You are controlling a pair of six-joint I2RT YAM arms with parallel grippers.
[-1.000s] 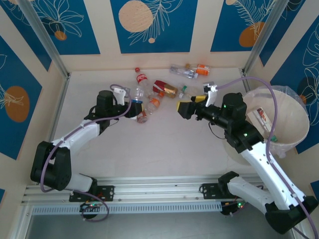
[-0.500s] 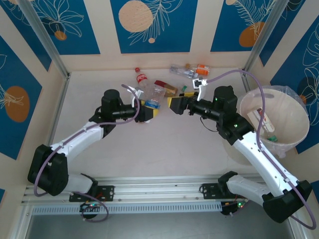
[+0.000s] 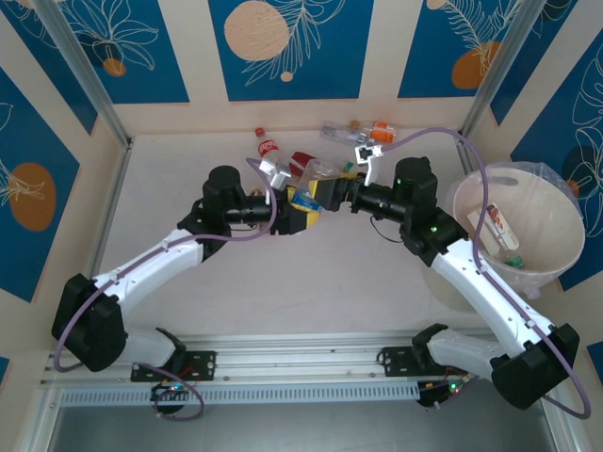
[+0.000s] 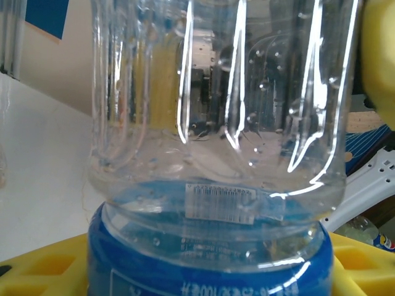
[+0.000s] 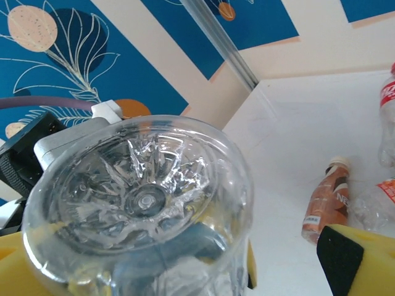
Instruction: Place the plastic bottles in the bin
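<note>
Clear plastic bottle [image 3: 303,199] with a blue label at the centre of the overhead view, held above the white table [image 3: 160,169] and pinched in the left gripper [image 3: 298,215], yellow fingers closed on its labelled end. Right gripper [image 3: 327,193] reaching in from the right, up against the other end of the same bottle; jaw spacing hard to judge from up here. Other bottles lying along the far edge of the table at upper centre: red-capped bottle [image 3: 267,146], crushed red-labelled bottle [image 3: 307,163], orange-capped bottle [image 3: 377,129]. Bin [image 3: 570,235], a round pale tub lined with clear plastic, at the right edge, well apart from the held bottle, with binned bottles [image 3: 497,224] lying inside.

Left wrist view: same bottle [image 4: 216,123] close up, ribbed clear wall above, blue label and barcode below. Left gripper [image 4: 210,277] clamped on the label band, yellow fingers [image 4: 37,268] at lower left and lower right.

Right wrist view: moulded base of the bottle [image 5: 142,200] facing the lens at lower left. Right gripper [image 5: 185,268] spread, one yellow finger [image 5: 364,262] with a black pad at lower right, clear of the bottle wall, the other at the lower left corner behind it. Brown bottle [image 5: 324,197] with a pale cap lying on the table at right, beside a crushed clear one.
</note>
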